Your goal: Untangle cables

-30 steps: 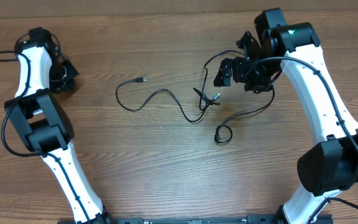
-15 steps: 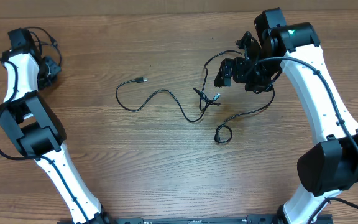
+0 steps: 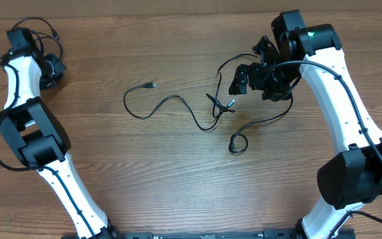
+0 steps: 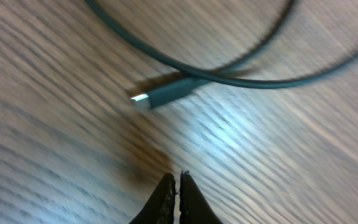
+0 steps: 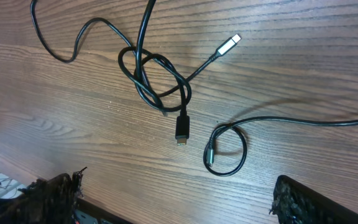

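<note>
The cables lie mid-table as thin black strands. One strand [image 3: 168,101] runs from a small plug [image 3: 152,85] into a knot [image 3: 219,106]. In the right wrist view the knot [image 5: 154,73] shows a silvery plug [image 5: 232,42] and a black plug [image 5: 183,127]; a small end loop [image 5: 225,149] lies apart from it. My right gripper [image 3: 247,70] hovers just right of the knot, and in its wrist view the right gripper [image 5: 178,180] is open wide and empty. My left gripper [image 3: 53,66] sits at the far left corner. Its wrist view, blurred, shows the left gripper [image 4: 174,185] shut and empty, short of a separate cable's plug [image 4: 163,94].
A curl of cable [image 3: 236,143] lies apart from the knot toward the table's middle and links to a strand [image 3: 270,118] running under the right arm. Thicker black cables follow both white arms. The table's far edge [image 3: 144,14] is close behind the left gripper.
The left arm has swung up and left toward the far left corner, then shifted slightly. The right arm and the tangled cables have not moved.
</note>
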`<state>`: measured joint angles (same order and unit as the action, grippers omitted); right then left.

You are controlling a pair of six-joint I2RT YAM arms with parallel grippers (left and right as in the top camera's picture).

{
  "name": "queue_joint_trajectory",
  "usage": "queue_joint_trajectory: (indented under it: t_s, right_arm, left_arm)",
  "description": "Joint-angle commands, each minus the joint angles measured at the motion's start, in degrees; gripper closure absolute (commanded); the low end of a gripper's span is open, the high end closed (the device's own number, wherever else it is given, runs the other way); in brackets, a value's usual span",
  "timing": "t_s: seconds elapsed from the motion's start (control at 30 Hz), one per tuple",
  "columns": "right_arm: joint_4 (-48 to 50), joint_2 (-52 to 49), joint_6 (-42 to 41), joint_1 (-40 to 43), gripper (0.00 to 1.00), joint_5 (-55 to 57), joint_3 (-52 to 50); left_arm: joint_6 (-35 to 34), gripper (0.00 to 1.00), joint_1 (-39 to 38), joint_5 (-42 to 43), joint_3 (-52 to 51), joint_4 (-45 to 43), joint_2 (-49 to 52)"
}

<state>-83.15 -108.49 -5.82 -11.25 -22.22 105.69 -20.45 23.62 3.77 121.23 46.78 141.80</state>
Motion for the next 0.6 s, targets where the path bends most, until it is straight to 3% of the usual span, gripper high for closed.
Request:
queue_joint_trajectory:
  t_s: [0.0, 0.27, 0.57]
  right_arm:
    - [0.3, 1.0, -0.1, 0.0, 0.0, 0.2, 0.0]
    - [0.3, 1.0, -0.1, 0.0, 0.0, 0.3, 0.0]
    - [0.3, 1.0, -0.1, 0.0, 0.0, 0.3, 0.0]
  left_arm:
    - [0.7, 0.96, -0.4, 7.5, 8.5, 8.8, -2.5]
    - [0.8, 0.96, -0.4, 13.9, 17.9, 23.4, -11.2]
    - [-0.4, 0.96, -0.6, 14.4, 18.4, 25.7, -22.8]
